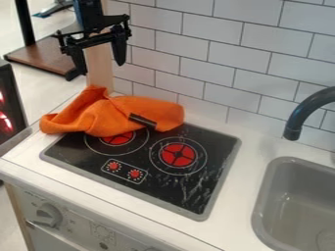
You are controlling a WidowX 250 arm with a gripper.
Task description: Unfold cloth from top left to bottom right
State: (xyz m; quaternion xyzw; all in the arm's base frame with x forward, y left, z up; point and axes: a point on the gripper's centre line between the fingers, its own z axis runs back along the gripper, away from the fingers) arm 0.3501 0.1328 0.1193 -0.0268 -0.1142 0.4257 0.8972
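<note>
The gripper [101, 68] hangs at the upper left of the camera view, above the back left corner of the counter. Its two fingers point down, spread apart, with nothing between them. Below it lies an orange cloth [105, 115], bunched and folded, with a raised peak toward the back and a dark tag on its right part. The cloth covers the back left part of the black stovetop [222, 152] and spills over onto the white counter at the left. A gap separates the fingertips from the cloth.
A grey sink [262, 215] with a dark curved faucet [301, 112] is at the right. White tiled wall [209, 63] runs behind the counter [245, 169]. Knobs sit on the front panel at lower left.
</note>
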